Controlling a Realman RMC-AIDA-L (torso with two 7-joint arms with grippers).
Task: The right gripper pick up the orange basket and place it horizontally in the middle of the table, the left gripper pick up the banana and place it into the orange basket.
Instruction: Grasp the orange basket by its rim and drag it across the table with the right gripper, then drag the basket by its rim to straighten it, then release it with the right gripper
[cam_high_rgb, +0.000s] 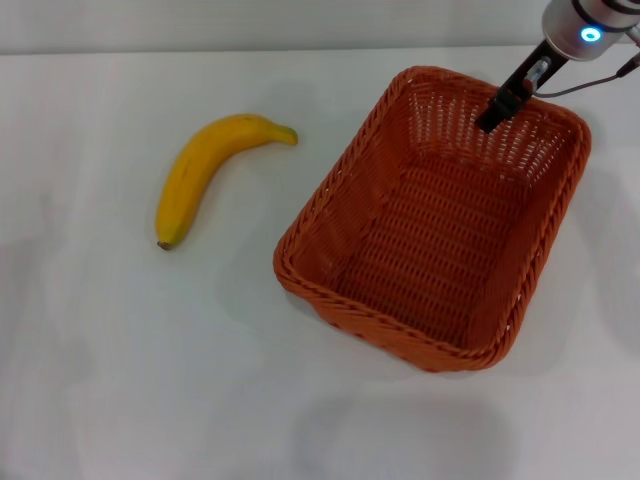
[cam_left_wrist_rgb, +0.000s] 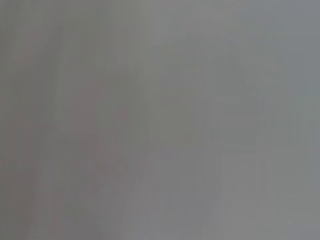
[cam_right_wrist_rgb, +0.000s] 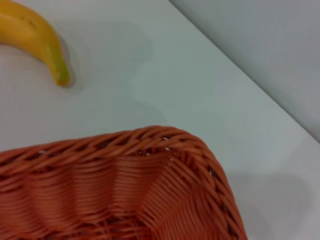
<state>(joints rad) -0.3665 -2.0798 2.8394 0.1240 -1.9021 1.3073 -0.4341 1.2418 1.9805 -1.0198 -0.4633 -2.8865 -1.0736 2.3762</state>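
Observation:
The orange basket (cam_high_rgb: 440, 225) rests on the white table (cam_high_rgb: 150, 380) right of centre, turned at a slant, with nothing inside. The banana (cam_high_rgb: 205, 170) lies flat on the table to the basket's left, a clear gap between them. My right gripper (cam_high_rgb: 492, 120) comes down from the far right, under its blue-lit wrist, and its black tip hangs just inside the basket's far wall. In the right wrist view a corner of the orange basket's braided rim (cam_right_wrist_rgb: 150, 140) shows close up, with the banana's greenish stem end (cam_right_wrist_rgb: 42, 42) beyond it. The left gripper is out of view.
The table's far edge (cam_high_rgb: 250, 50) runs along the top of the head view, with a grey wall behind it. Bare tabletop stretches in front of the banana and the basket. The left wrist view is plain grey.

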